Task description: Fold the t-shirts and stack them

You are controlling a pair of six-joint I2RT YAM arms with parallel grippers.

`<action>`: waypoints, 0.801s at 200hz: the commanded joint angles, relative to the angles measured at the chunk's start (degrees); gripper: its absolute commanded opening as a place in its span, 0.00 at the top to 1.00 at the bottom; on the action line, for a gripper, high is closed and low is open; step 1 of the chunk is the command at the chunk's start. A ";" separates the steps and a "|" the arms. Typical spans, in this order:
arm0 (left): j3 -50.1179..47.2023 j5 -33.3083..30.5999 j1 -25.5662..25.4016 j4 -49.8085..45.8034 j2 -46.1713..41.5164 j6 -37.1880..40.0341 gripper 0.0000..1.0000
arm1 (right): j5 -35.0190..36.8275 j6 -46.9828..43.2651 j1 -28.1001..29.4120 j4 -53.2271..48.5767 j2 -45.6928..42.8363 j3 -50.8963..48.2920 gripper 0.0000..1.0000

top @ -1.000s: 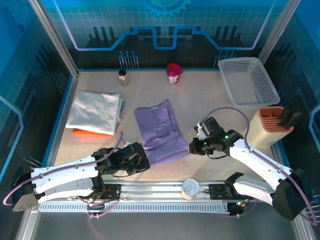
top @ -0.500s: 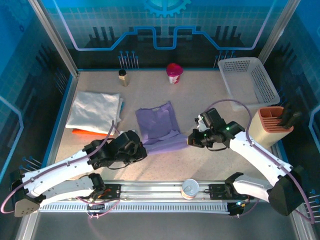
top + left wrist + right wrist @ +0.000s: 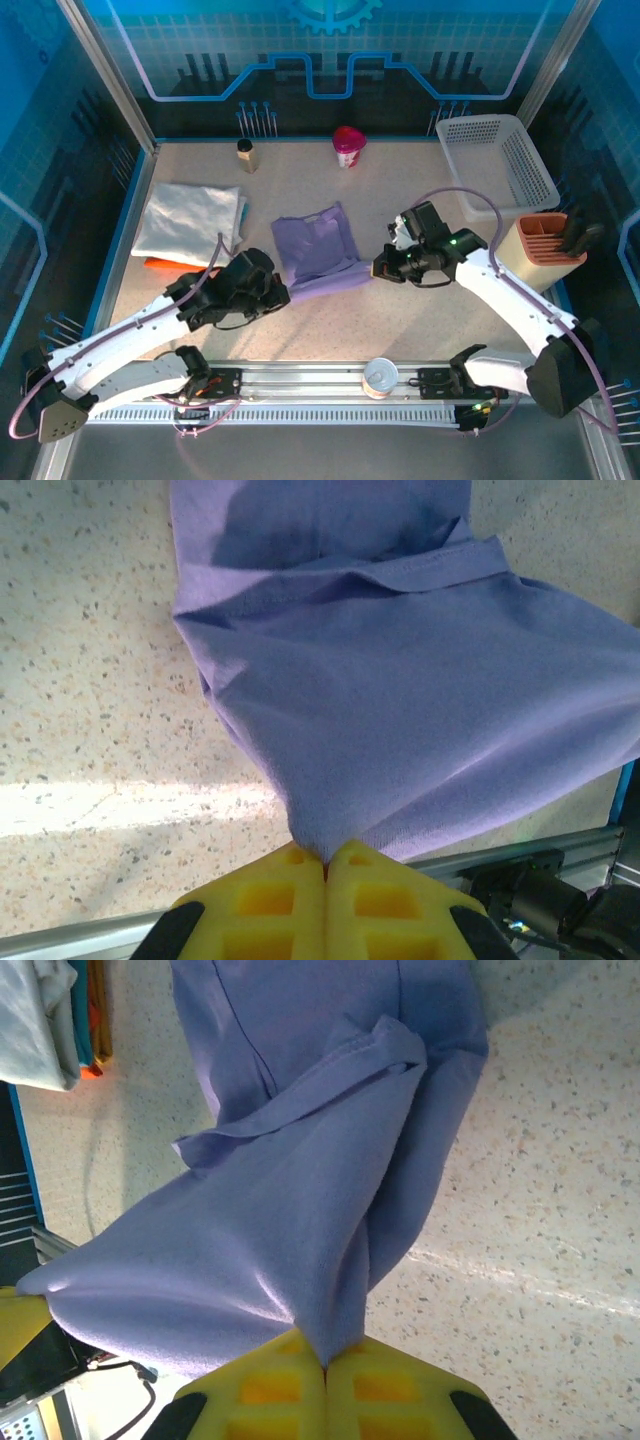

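lavender-purple soft cloth t-shirt (image 3: 315,245) half folded — stacking not yet done

it lies mid-way across the speckled table (image 3: 420,205), near hem raised. the left gripper (image 3: 280,293) clamps one near corner, the right gripper (image 3: 384,270) the other, both closed on cloth. a folded white cloth shirt (image 3: 190,220) sits on a flat orange cloth shirt (image 3: 165,265) at left; finishing this fold and stacking it remain, i judge.
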 commanded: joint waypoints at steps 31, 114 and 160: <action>5.42 4.85 7.72 -1.34 4.86 8.43 1.00 | -0.23 -0.55 -3.09 1.63 4.51 5.34 1.00; 10.92 12.50 19.03 1.25 14.17 16.38 1.00 | -3.35 -2.90 -5.52 2.04 16.13 17.27 1.00; 11.87 15.73 23.69 5.10 19.89 18.73 1.00 | -4.43 -3.50 -6.27 3.75 23.31 22.66 1.00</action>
